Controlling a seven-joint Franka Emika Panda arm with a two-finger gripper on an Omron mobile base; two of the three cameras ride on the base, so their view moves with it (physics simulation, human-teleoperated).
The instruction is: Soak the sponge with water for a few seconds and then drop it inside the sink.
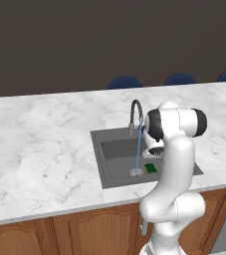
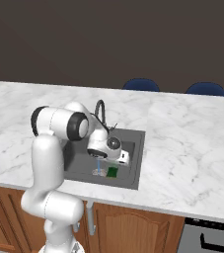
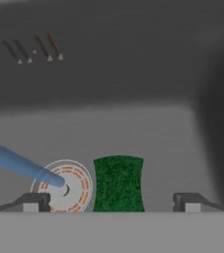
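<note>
- In the hand view, reading from the left, the thin light-blue stream of water point(image 3: 19, 165) entered from the left edge and ended on the round silvery drain point(image 3: 64, 190).
- The small flat green-topped sponge point(image 3: 118, 184) lay just to the right of the drain, flat on the floor of the dark grey rectangular recessed sink point(image 3: 133, 133), apart from the stream.
- The two-finger gripper point(image 3: 113, 201) of the white arm stood above the sponge. Its two dark tips were spread wide, one over the drain and one well to the right of the sponge, and neither touched it. Nothing was pinched.
- In the left base view, the curved grey gooseneck faucet point(image 1: 136, 115) stood at the rear rim of the sink, and the stream fell from its spout to the drain, with the sponge just to its right.
- Step in hand, as a judgement: the drop into the sink appeared complete, since the sponge rested inside the basin and the jaws stood clear of it.
- Next move, as a judgement: a straight lift of the hand out of the basin, keeping clear of the faucet neck. Whether the water needed shutting off could not be told from the task wording.
</note>
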